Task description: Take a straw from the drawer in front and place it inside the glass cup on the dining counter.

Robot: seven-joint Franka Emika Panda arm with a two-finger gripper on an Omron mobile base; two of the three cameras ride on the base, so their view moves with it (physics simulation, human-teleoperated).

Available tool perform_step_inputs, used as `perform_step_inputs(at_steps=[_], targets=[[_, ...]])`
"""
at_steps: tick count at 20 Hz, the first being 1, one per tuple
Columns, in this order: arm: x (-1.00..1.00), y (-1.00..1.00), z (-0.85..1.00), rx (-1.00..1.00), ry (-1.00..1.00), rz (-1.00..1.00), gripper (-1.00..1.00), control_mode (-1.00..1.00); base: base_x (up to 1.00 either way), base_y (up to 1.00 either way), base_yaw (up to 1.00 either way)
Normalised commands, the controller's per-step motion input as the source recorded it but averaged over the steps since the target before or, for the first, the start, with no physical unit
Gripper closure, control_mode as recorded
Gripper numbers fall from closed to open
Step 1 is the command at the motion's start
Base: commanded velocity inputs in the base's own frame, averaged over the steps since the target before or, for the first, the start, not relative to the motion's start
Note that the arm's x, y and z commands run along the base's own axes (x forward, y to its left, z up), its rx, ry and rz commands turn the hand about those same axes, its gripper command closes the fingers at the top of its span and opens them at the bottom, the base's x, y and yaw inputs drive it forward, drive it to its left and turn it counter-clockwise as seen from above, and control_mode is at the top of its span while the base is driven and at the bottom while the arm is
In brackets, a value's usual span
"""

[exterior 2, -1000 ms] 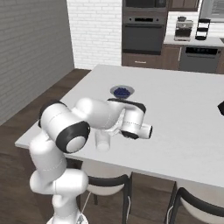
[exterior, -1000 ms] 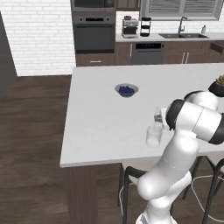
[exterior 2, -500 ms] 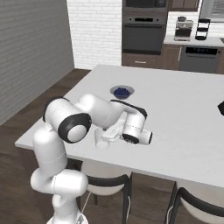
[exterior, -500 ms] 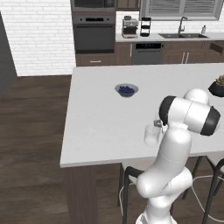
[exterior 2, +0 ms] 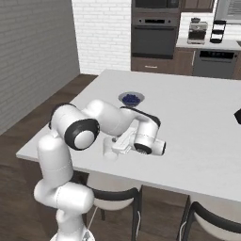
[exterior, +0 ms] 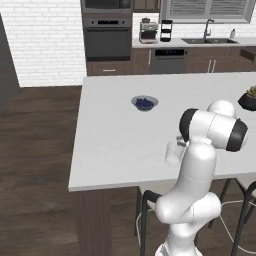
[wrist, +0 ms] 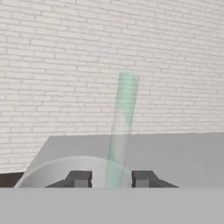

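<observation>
The glass cup (exterior: pixel 173 152) stands on the dining counter (exterior: pixel 115 145) near its front edge, right beside my hand. In the hand view a pale green straw (wrist: pixel 122 127) rises slightly tilted between my fingertips (wrist: pixel 81 178), with a thin gap on each side. The cup's clear rim (wrist: pixel 48 170) curves around its lower end. My gripper (wrist: pixel 111 179) is open and lies level, pointing into the glass cup (exterior 2: pixel 110 149) from the right. From the left base view my gripper (exterior: pixel 181 143) is mostly hidden behind my arm. The drawer is in view beneath the oven.
A grey bowl of blue berries (exterior: pixel 144 103) sits farther back on the counter. A dark item (exterior: pixel 248 100) rests at the counter's right edge. Stools (exterior 2: pixel 113 193) stand under the front edge. Ovens and a sink worktop line the back wall.
My jaws have parted a little, so they no longer pinch the straw. The elbow and wrist have shifted slightly over the cup.
</observation>
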Motion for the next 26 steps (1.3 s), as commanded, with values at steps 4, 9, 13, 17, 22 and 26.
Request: perform_step_inputs(at_steps=[4,9,13,17,22,26], targets=[[-0.01,0.0,-0.05,-0.05,-0.1,0.0,-1.0,-1.0,0.0,0.0,0.0],[-0.1,0.14,0.01,-0.05,-0.12,0.0,-1.0,-1.0,0.0,0.0,0.0],[-0.21,0.32,0.15,-0.07,-0.13,0.0,-1.0,-1.0,0.0,0.0,0.0],[-0.13,0.16,0.19,-0.11,-0.09,0.0,-1.0,-1.0,0.0,0.0,0.0],[0.03,-0.05,0.25,-0.12,-0.01,-0.05,-1.0,-1.0,0.0,0.0,0.0],[0.23,-0.2,0.15,-0.11,0.0,-0.06,-1.0,-1.0,0.0,0.0,0.0]])
